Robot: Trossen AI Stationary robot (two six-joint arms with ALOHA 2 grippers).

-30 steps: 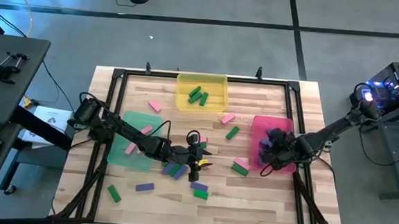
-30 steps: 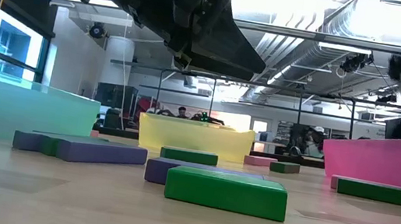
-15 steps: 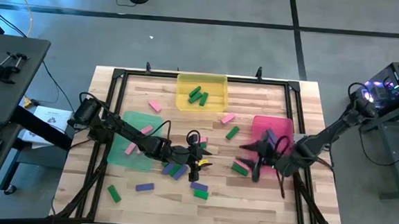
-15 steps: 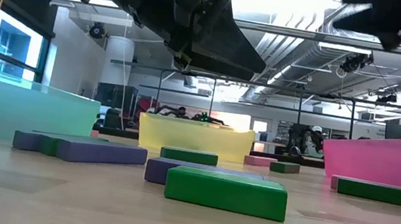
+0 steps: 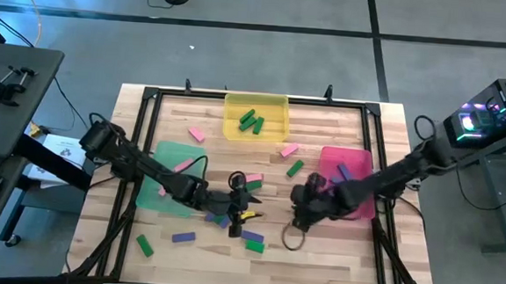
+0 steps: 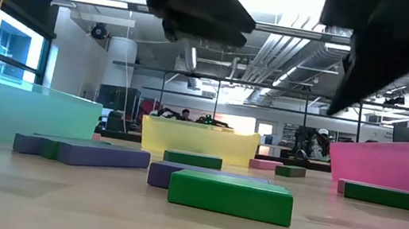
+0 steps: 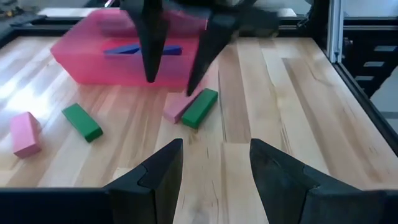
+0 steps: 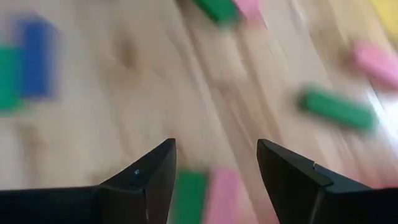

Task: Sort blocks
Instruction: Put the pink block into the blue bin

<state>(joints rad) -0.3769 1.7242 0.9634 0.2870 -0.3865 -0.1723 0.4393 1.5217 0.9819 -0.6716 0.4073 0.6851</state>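
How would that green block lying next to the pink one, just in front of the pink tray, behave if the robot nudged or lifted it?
The green block lies flat on a broad face, so a nudge would probably slide it, not roll or tip it. Its sharp, straight edges suggest it is rigid. It touches the pink block, so a push might move both. The open right gripper hovers above the pair.

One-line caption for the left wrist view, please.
Open left gripper faces the open right gripper poised above a pink-and-green block pair beside the translucent pink tray.
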